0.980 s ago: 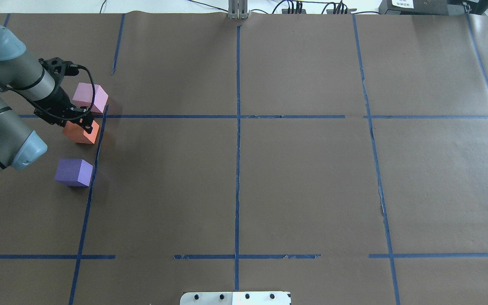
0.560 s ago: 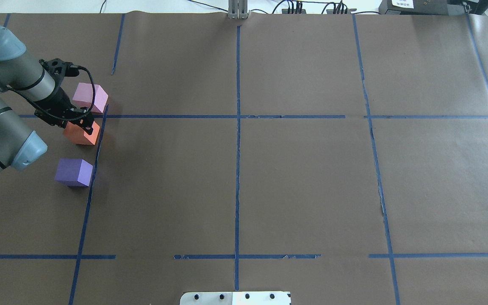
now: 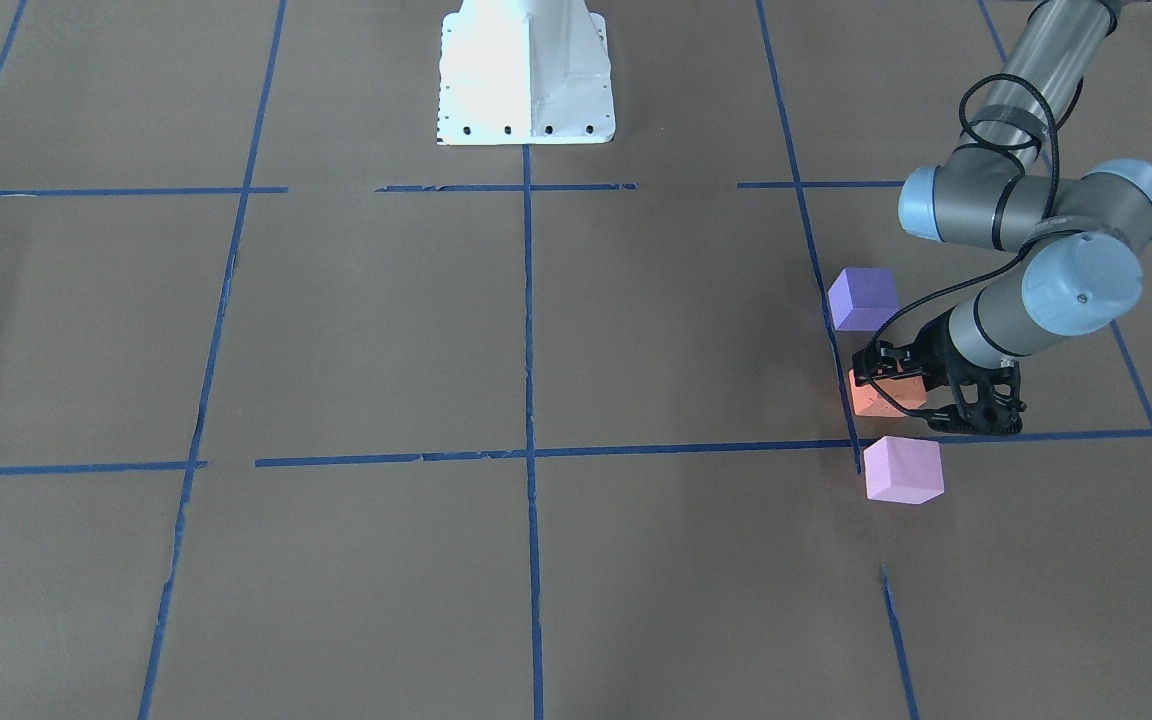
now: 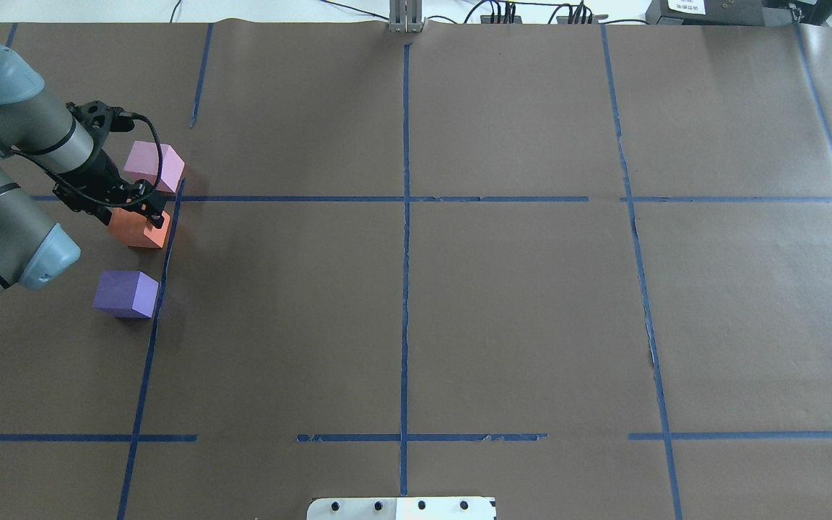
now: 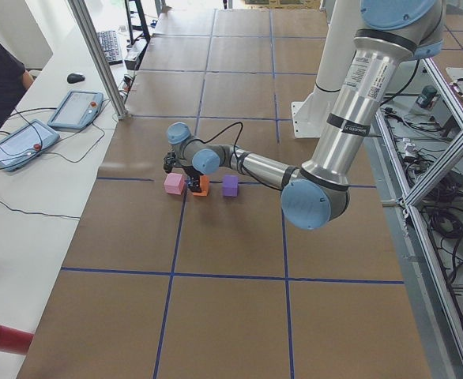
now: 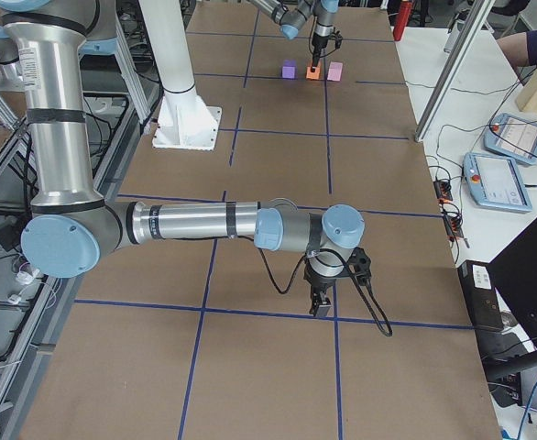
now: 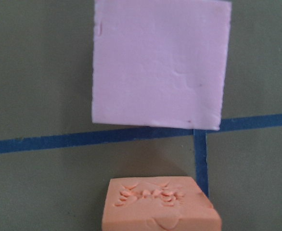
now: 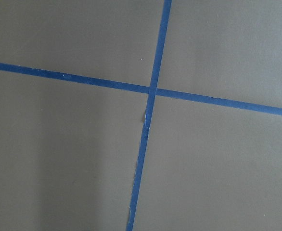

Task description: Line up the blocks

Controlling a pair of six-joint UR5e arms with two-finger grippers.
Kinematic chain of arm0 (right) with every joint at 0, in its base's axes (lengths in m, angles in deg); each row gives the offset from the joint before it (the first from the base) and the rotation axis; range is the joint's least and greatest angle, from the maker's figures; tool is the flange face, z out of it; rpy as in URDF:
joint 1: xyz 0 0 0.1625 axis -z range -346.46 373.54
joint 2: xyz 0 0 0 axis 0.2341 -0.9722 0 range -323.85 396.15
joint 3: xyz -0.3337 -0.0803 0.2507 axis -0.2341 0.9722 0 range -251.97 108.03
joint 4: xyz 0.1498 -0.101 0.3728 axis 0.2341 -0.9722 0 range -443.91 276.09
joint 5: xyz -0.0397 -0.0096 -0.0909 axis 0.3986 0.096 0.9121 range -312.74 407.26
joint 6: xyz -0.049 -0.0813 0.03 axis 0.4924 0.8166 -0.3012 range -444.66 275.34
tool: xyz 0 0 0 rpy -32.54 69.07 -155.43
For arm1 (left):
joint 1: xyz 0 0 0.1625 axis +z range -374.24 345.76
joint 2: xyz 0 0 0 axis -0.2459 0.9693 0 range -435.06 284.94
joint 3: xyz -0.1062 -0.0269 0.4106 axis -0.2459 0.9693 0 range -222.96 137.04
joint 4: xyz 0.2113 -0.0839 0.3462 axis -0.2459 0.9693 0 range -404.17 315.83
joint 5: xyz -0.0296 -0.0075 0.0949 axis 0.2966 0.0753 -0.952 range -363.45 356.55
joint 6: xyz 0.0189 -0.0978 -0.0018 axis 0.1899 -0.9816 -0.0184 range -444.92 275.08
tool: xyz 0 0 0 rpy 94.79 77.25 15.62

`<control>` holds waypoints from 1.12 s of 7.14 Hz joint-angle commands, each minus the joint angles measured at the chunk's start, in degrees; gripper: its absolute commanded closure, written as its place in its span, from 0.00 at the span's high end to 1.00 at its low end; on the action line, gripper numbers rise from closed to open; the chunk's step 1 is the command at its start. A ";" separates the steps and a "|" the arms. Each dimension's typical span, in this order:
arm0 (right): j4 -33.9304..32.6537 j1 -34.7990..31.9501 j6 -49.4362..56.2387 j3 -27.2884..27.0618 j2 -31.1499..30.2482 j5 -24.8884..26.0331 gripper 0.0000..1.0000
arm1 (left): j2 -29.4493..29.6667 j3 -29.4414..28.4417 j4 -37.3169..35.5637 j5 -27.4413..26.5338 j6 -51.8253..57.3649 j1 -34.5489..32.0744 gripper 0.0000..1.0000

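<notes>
At the desk's left edge the left gripper [image 3: 894,392] straddles the orange block [image 7: 160,207], whose dents show only wrist-side; whether it or the right gripper [image 6: 322,310] is closed, I cannot tell.

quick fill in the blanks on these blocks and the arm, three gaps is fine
1. Between the pale pink foam cube and the violet-purple foam cube sits the ___ foam cube.
2. The claw at that middle cube belongs to the robot's ___ arm.
3. The tape line beside all three cubes is coloured ___.

Missing words: orange; left; blue
</notes>
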 commanded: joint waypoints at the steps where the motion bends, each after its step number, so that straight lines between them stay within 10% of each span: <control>1: 0.00 0.00 0.00 0.00 0.00 0.00 1.00 | 0.09 -0.01 -0.10 -0.09 0.00 0.00 1.00; 8: 0.00 0.00 0.00 0.00 0.00 0.00 1.00 | -1.50 15.72 -11.76 -0.79 -1.49 -13.31 1.00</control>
